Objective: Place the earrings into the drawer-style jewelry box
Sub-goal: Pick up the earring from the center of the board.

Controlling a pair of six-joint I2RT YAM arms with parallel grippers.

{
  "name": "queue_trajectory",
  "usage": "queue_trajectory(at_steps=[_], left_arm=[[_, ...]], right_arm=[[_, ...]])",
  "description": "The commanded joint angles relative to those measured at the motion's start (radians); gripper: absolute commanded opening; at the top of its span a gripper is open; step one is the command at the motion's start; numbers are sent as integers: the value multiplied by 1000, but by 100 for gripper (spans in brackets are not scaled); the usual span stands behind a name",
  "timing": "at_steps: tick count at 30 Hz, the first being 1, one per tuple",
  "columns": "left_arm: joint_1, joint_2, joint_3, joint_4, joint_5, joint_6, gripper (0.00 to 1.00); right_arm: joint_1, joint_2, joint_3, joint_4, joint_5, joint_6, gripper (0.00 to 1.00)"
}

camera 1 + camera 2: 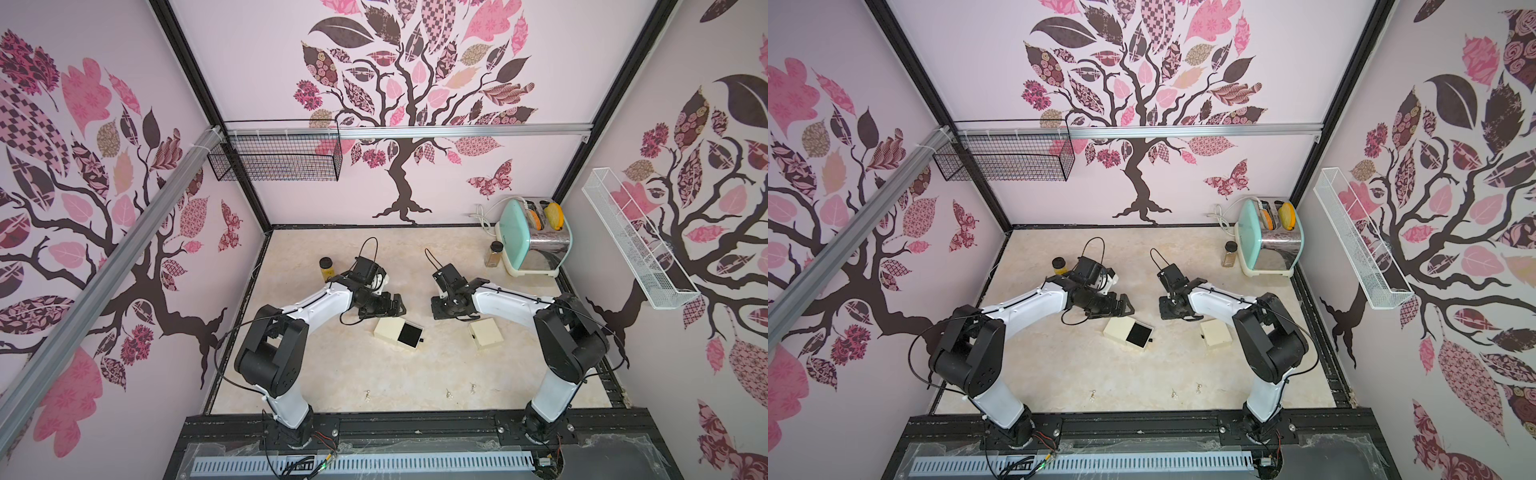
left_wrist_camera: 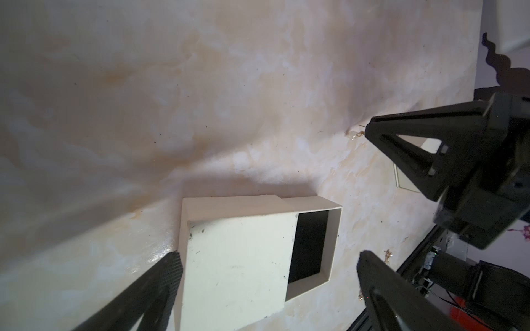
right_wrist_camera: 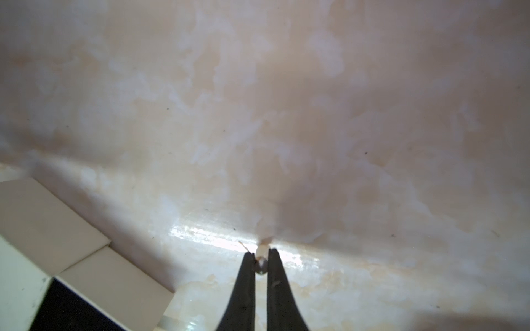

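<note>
Right gripper (image 3: pixel 261 253) clamped on an earring (image 3: pixel 261 265) — just beside jewelry box (image 3: pixel 80 272); left gripper (image 2: pixel 269 256) wide apart, nr same box.

We see a creamy marble table (image 1: pixel 332 374). On it sit a pale drawer box (image 1: pixel 399 332), pulled open, a second box (image 1: pixel 485 334), three tiny earrings (image 1: pixel 449 393) near the front, a jar (image 1: pixel 326 267), another jar (image 1: pixel 494 253) and a toaster (image 1: pixel 536 241).

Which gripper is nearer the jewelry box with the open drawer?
Left. The left gripper is open right at the jewelry box, straddling it; the right gripper stands apart beyond its open end, shut on an earring.
</note>
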Motion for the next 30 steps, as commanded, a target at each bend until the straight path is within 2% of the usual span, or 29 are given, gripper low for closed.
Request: queue_trajectory(at_steps=[1, 8, 12, 19, 30], left_arm=[[-2, -30, -4, 78, 106, -62, 98], [-3, -27, -31, 240, 266, -224, 93], [-4, -20, -45, 338, 318, -334, 85], [-40, -1, -72, 453, 339, -457, 75], [-73, 36, -94, 575, 350, -584, 61]], right_arm=[[-5, -69, -49, 72, -63, -10, 8], [-6, -202, -195, 216, -166, 6, 7], [-6, -271, -263, 280, -212, 19, 7], [-6, -361, -333, 354, -273, 47, 7], [-6, -414, -360, 425, -331, 80, 7]])
